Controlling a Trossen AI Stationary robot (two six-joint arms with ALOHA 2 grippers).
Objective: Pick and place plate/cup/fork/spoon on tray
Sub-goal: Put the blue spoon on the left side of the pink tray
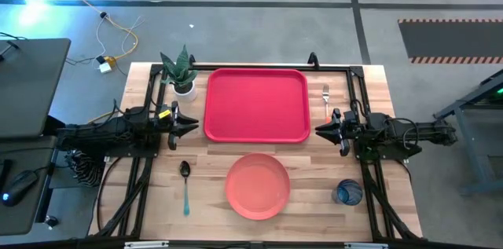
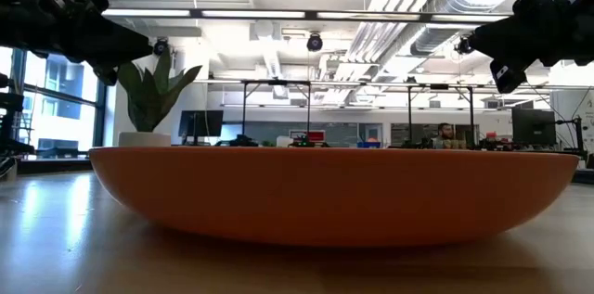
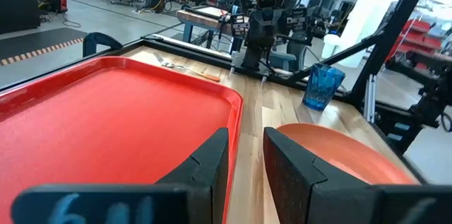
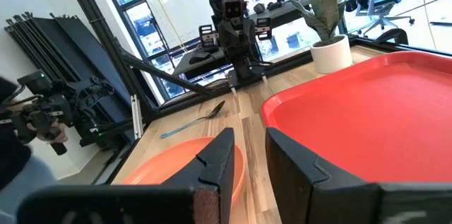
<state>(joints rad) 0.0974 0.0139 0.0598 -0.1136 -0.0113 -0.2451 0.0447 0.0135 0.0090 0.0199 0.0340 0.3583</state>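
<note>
I hold my left gripper (image 1: 191,126) just beside the left edge of the tray (image 1: 256,104) and my right gripper (image 1: 321,129) beside its right edge. Both have the fingers slightly apart and grasp nothing.

The tray carries nothing yet. The plate (image 1: 258,185) lies in front of the tray, the spoon (image 1: 185,184) left of the plate, the cup (image 1: 348,193) right of it, and the fork (image 1: 325,97) beside the tray's right edge. I judge that I wait here to reach either side equally.

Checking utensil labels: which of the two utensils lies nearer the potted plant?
The spoon, teal-handled, on the plant's side of the tray; the orange-handled fork lies beyond the tray's opposite edge.
</note>
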